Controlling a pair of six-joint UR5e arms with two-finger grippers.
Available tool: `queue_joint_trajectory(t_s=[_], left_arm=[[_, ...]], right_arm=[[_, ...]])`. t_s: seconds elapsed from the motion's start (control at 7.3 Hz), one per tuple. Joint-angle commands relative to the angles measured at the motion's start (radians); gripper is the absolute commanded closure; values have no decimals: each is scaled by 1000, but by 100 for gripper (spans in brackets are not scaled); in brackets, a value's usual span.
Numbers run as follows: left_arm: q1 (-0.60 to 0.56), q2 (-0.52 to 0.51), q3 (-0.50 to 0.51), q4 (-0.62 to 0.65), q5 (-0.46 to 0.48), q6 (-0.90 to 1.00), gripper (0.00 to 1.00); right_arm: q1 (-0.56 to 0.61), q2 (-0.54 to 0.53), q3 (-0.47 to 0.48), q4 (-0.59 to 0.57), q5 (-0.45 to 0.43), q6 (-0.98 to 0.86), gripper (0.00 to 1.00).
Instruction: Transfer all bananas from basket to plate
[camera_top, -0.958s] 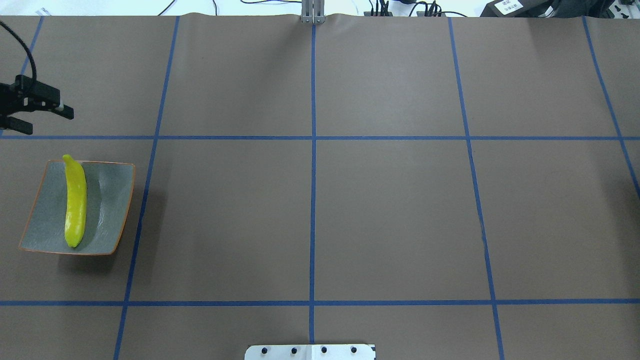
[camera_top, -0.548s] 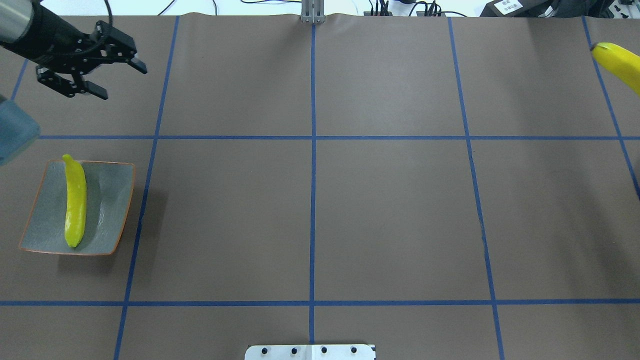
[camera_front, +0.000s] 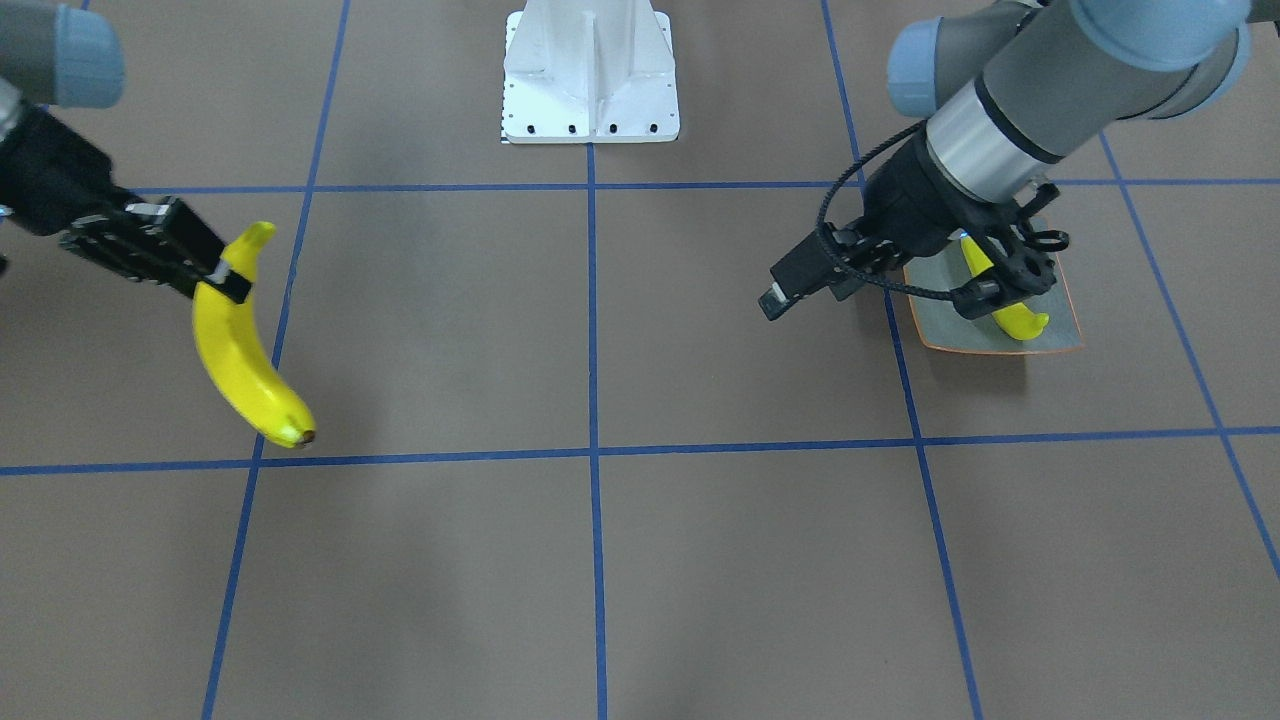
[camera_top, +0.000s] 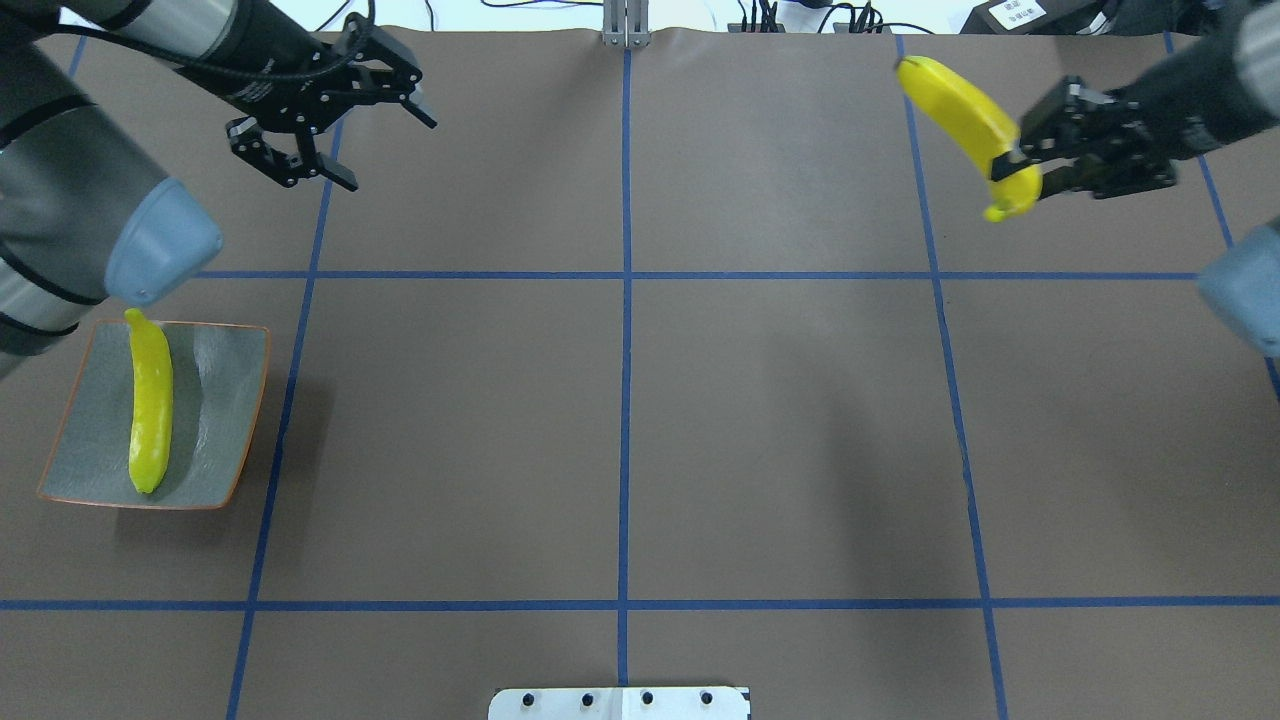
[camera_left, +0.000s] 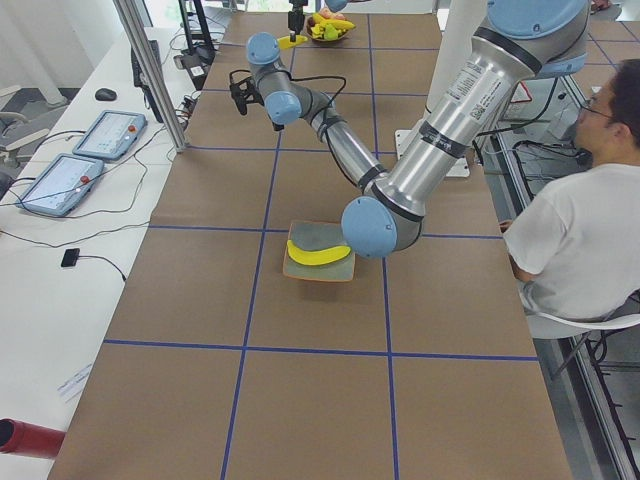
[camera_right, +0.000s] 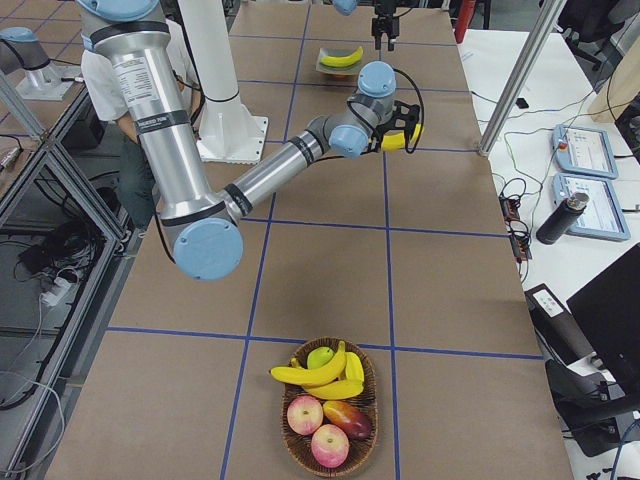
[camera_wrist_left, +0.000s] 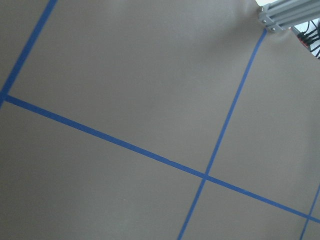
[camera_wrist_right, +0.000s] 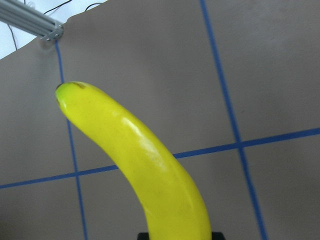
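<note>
- Both arms have swung inward since half a second ago. Overhead, the left gripper (camera_top: 385, 150), fingers spread and empty, is now at 11 o'clock of the table (camera_top: 760, 420). The right gripper (camera_top: 1015, 165), at 2 o'clock, pinches the carried banana (camera_top: 955, 100) near its stem.
- Same view: the plate (camera_top: 225, 400) lies at 8 o'clock, with the plated banana (camera_top: 150, 410) lengthwise on it.
- Front-facing: the carried banana hangs clear of the table, its dark tip toward 5 o'clock.
- Right side view: the basket (camera_right: 284, 425) at 6 o'clock holds the basket bananas (camera_right: 310, 378) above some apples (camera_right: 305, 412).
- Left wrist: brown cover, blue tape lines (camera_wrist_left: 125, 145), and a metal bracket and cables at the top right.
- Right wrist: the carried banana runs from 6 up to 10 o'clock.
</note>
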Motion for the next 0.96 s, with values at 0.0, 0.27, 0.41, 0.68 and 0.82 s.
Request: queue_joint_trajectory(t_s=[0.0, 0.27, 0.41, 0.68, 0.82], left_arm=[[69, -103, 70, -62, 70, -133, 2], [131, -168, 100, -109, 175, -243, 2], [143, -196, 126, -131, 189, -276, 2], [151, -231, 179, -171, 198, -301, 2], [165, -245, 219, -244, 257, -366, 2]], right_arm=[[-139, 128, -35, 2, -78, 175, 100], [-159, 182, -60, 16, -84, 269, 100], [-170, 228, -86, 48, -84, 351, 100], [-192, 240, -93, 103, -85, 441, 100], [-192, 244, -95, 105, -84, 447, 100]])
